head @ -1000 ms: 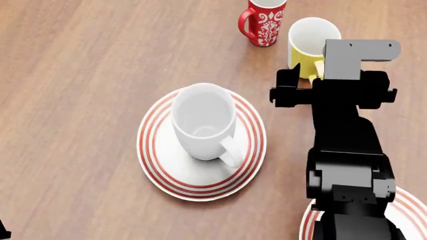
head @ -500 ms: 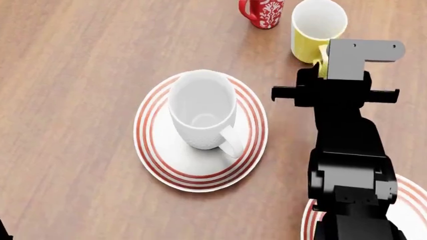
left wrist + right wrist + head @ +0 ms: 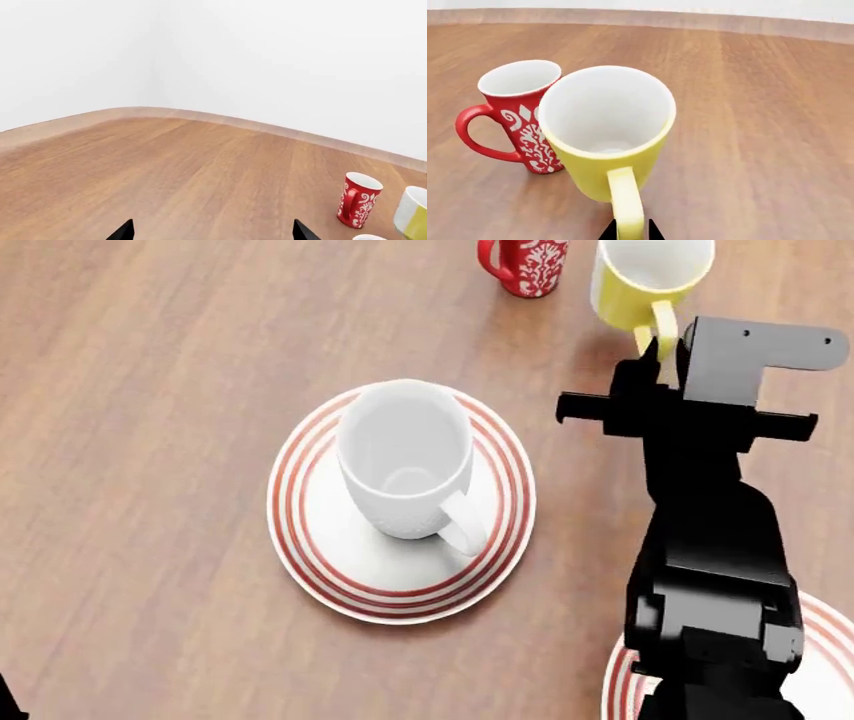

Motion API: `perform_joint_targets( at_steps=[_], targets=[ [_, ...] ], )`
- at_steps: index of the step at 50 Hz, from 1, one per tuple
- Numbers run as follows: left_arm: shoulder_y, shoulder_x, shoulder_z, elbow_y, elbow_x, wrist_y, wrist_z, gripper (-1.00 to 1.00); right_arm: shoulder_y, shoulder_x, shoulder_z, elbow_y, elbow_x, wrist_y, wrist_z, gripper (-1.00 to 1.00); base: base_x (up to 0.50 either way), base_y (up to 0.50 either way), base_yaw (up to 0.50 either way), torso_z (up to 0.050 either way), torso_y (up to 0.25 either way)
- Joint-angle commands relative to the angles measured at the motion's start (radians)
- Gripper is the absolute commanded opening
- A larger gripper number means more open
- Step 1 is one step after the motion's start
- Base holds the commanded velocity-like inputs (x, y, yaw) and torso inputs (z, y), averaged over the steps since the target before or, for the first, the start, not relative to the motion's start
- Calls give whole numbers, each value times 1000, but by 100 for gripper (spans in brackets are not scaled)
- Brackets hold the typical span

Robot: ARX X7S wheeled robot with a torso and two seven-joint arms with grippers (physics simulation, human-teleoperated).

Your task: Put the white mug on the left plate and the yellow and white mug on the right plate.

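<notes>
Plate first: at the lower right corner of the head view, a slice of the round white plate with red concentric rings, the right plate (image 3: 814, 625), shows behind my black right arm, nothing visible on the bare part I can see. Farther up, at frame centre, the matching left plate (image 3: 310, 562) lies flat on the brown wood-grain table (image 3: 134, 390), and the large all-white tapered mug (image 3: 403, 468) stands upright on it, its loop handle pointing toward the lower right.

My right gripper (image 3: 628, 234) sits in the upper right of the head view, just below the small yellow mug with the white inside (image 3: 645, 280), which it holds by the handle, just off the table near the top edge, well apart from the right plate. In the right wrist view the mug's yellow handle runs down to the bottom edge between my two dark fingertips (image 3: 608, 233), which stand close on either side of it, holding the handle.

Just beside the yellow mug, toward the upper middle of the head view, stands a slim red mug with a white floral pattern (image 3: 529, 265), upright, handle turned away from the yellow one.

My left gripper (image 3: 212, 231) shows only as two dark tips, spread wide apart at the bottom of the left wrist view, holding nothing.
</notes>
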Motion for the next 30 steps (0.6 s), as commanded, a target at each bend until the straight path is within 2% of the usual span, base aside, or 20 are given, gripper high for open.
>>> perform_joint_targets(
  at_steps=[1, 7, 16, 19, 22, 30],
  targets=[
    [-7, -2, 10, -1, 4, -5, -1, 100, -90, 1, 20, -214, 3, -25, -27, -100, 0, 0, 0, 0, 0],
    [-8, -5, 10, -1, 2, -6, -2, 100, -215, -4, 22, -544, 22, 167, -31, -100, 0, 0, 0, 0, 0],
    [-12, -5, 14, -4, 4, -9, -5, 100, -340, 5, 2, -819, -28, 347, 49, -100, 0, 0, 0, 0, 0],
    [-15, -5, 18, -7, 6, -11, -5, 100, -387, 4, 5, -951, -9, 434, 33, -100, 0, 0, 0, 0, 0],
    [-14, -7, 16, -6, 6, -12, -8, 100, -393, 6, -23, -987, -29, 505, 35, -100, 0, 0, 0, 0, 0],
    [-14, -8, 18, -6, 5, -11, -9, 100, -393, 9, -26, -988, -24, 506, 38, -100, 0, 0, 0, 0, 0]
  ],
)
